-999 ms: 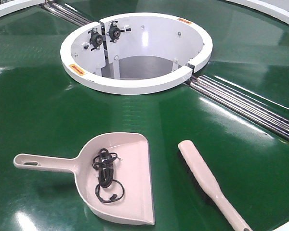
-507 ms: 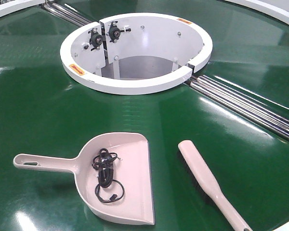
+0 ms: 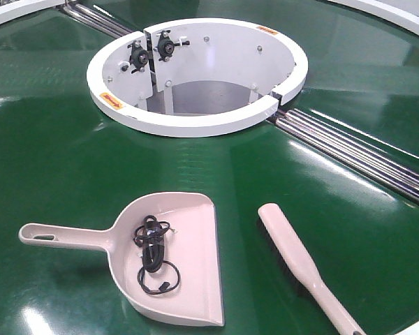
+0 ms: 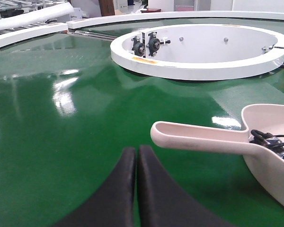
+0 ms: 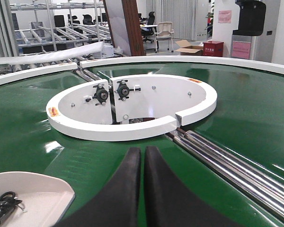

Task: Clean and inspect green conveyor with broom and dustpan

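Jaws of the left gripper (image 4: 136, 156) and right gripper (image 5: 143, 158) are closed, empty, above the glossy green conveyor (image 3: 63, 153). Nearby, the pale pink plastic scoop dustpan (image 3: 185, 279) holds a black cable (image 3: 153, 255); handle faces left for grasping. Beside it lies the narrow pink broom (image 3: 293, 255).

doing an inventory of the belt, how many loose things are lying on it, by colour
pink: 2, the dustpan and the broom
black: 1, a tangled cable lying in the dustpan
total: 3, all on the green conveyor; both grippers are shut and hold nothing
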You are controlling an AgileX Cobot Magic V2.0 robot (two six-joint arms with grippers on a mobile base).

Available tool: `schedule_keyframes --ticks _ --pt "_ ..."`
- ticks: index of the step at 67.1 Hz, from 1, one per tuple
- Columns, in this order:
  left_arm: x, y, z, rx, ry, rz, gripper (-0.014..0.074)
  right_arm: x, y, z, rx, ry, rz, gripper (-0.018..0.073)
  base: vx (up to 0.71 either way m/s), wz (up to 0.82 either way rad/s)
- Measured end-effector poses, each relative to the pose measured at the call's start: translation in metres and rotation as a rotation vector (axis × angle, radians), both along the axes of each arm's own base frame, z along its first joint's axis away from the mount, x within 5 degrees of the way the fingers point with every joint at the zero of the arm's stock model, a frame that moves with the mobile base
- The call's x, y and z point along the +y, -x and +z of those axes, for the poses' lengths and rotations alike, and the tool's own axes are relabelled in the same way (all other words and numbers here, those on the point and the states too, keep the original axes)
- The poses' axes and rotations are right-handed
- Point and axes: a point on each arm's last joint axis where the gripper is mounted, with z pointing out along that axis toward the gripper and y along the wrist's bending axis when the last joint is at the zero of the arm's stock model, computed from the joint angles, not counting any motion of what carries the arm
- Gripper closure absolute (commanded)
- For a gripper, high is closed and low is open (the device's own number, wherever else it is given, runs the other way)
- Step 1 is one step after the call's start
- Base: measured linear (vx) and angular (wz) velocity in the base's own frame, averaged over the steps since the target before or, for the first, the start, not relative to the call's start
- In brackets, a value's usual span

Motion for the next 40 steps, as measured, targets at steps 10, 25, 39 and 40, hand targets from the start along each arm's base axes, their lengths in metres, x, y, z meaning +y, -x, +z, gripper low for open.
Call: schedule_keyframes --ticks 10,25,39,40 --pt "0.0 0.0 0.0 0.0 0.0 0.0 0.0619 0.0 0.0 0.0 0.0 0.0 0.0 0.0561 0.0 0.0" --pt "0.0 0.0 0.0 0.0 0.001 0.0 0.0619 0.0 0.0 0.0 0.0 0.0 0.0 0.0561 0.0 0.0" --pt "0.0 0.0 0.0 0.0 0.001 0.0 0.0619 -0.0002 0.0 -0.0001 -0.002 0.013 -0.002 0.0561 0.0 0.0" --pt "0.0 0.0 0.0 0.0 0.001 0.0 0.0619 -0.0003 -0.0001 -0.0002 -0.002 0.016 -0.003 0.0561 0.0 0.0"
